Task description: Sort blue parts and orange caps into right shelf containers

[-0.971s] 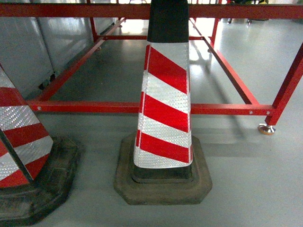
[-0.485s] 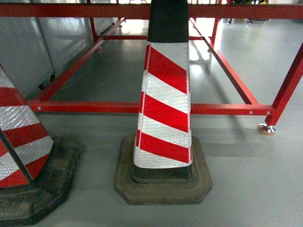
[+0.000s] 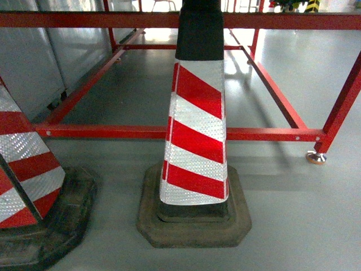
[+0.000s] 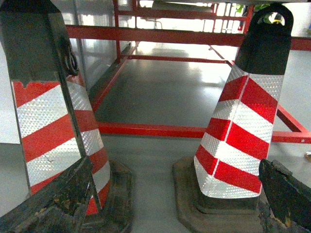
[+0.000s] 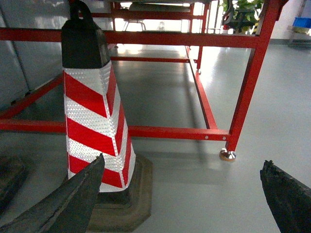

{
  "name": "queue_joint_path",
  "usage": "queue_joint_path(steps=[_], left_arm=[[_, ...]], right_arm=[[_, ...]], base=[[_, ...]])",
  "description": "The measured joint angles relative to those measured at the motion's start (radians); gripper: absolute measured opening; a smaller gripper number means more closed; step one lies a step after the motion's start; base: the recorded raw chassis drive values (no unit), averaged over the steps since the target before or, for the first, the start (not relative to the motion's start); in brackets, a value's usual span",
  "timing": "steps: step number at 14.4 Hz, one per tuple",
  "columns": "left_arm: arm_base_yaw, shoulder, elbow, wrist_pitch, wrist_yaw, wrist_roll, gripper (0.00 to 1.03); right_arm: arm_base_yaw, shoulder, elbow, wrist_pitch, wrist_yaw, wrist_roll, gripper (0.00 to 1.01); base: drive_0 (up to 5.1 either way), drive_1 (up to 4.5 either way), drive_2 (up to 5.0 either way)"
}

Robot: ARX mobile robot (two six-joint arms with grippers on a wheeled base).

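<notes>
No blue parts, orange caps or shelf show in any view. My left gripper (image 4: 176, 162) is open, its two dark worn fingers (image 4: 58, 199) at the bottom corners of the left wrist view, with bare floor and cone bases between them. My right gripper (image 5: 182, 160) is also open wide, its fingers (image 5: 73, 199) framing grey floor, and it holds nothing. Neither gripper appears in the head view.
A red-and-white striped traffic cone (image 3: 196, 130) on a black base stands right ahead, and a second cone (image 3: 28, 169) stands at the left. Behind them runs a low red tubular frame (image 3: 271, 134) with a round foot (image 3: 316, 157). A small blue box-like thing (image 5: 301, 22) sits far off.
In the head view the red frame and the cone have slid slightly down the picture, as the camera shifted a little. Nothing was grasped or released.
</notes>
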Motion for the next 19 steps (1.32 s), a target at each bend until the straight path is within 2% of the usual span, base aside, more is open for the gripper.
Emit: queue_joint_path(steps=[19], left_arm=[[0.000, 0.000, 0.000, 0.005, -0.002, 0.011, 0.98]], right_arm=[[0.000, 0.000, 0.000, 0.003, 0.000, 0.000, 0.98]], base=[[0.0, 0.00, 0.0]])
